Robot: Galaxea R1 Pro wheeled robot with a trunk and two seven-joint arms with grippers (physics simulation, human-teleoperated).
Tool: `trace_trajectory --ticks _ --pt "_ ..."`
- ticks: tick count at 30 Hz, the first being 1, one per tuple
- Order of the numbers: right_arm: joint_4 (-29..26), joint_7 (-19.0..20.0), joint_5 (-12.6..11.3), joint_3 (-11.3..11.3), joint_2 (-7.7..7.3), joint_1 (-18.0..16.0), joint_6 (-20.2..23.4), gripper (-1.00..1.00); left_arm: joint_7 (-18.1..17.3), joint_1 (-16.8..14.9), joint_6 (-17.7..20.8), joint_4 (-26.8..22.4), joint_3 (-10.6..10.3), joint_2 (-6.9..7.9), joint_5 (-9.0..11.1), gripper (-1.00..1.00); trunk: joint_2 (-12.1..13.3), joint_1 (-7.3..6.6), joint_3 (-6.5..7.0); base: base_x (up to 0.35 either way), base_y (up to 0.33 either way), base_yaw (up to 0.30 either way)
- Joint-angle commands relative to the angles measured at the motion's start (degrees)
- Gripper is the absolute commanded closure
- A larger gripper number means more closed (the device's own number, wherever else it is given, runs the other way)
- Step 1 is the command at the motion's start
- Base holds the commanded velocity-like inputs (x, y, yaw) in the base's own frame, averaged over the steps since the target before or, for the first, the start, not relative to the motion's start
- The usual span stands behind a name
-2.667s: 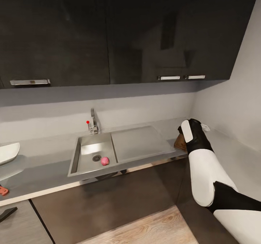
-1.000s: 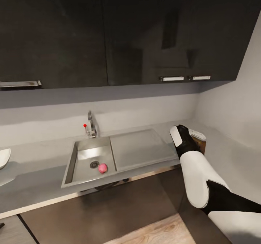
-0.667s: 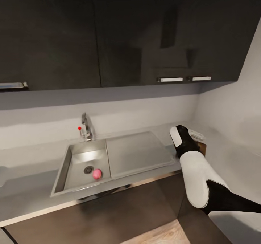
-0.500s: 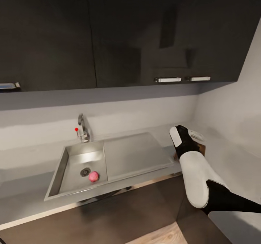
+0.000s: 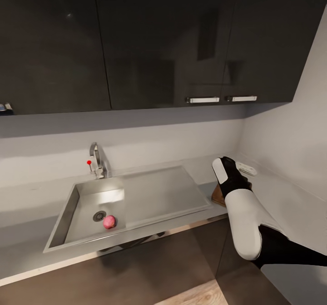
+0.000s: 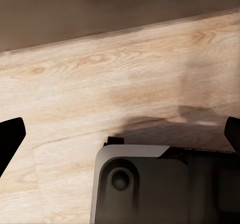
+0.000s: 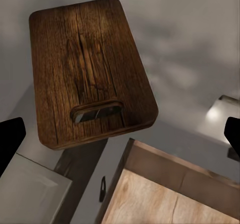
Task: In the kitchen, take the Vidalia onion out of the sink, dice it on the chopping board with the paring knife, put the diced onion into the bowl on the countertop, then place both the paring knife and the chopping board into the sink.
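The dark cupboards (image 5: 159, 41) are hanging across the top of the head view, and the pale wall (image 5: 136, 141) is running under them. Below that, the grey bench (image 5: 27, 232) is stretching from side to side and turning the corner at the right.

The sink (image 5: 150, 191) is sitting in the bench, with its deep part on the left and its flat steel part on the right. The tap (image 5: 96, 159) is standing at the back edge of the sink, with a small red tip on its lever.

The right arm (image 5: 245, 214) is reaching out over the bench, just right of the sink. Under it, the chopping board (image 7: 90, 74) is lying flat on the bench close to the front edge, with its long hole near one end. The right pincer (image 7: 120, 134) is hanging above the board, with its two dark tips spread wide and nothing between them.

The left pincer (image 6: 120, 134) is pointing down at the wooden floor (image 6: 125, 84), with its tips also spread wide and gripping nothing.

The Vidalia onion (image 5: 109, 222) is the smallest thing here. It is resting on the bottom of the sink, just beside the round drain (image 5: 99, 216).
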Motion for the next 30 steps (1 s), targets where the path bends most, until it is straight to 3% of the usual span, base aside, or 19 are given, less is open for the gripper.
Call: trace_trajectory --ticks 1,11,30 --pt "-0.11 -0.23 -0.09 -0.12 0.03 -0.05 0.42 -1.0 -0.02 0.01 0.03 -0.07 -0.04 0.02 0.6 -1.0 -0.11 0.03 -0.11 0.0 -0.008 0.0" --pt "-0.11 -3.4 -0.05 -0.22 0.02 -0.05 0.36 -1.0 -0.02 0.01 0.04 -0.03 -0.04 0.05 0.6 -1.0 -0.11 0.03 -0.37 0.0 -0.001 0.022" --pt "3.84 -3.76 -0.14 -0.56 -0.63 -0.05 -4.69 -1.0 -0.02 0.01 0.04 0.96 -0.04 0.02 0.6 -1.0 -0.11 0.03 -2.0 0.0 0.0 0.07"
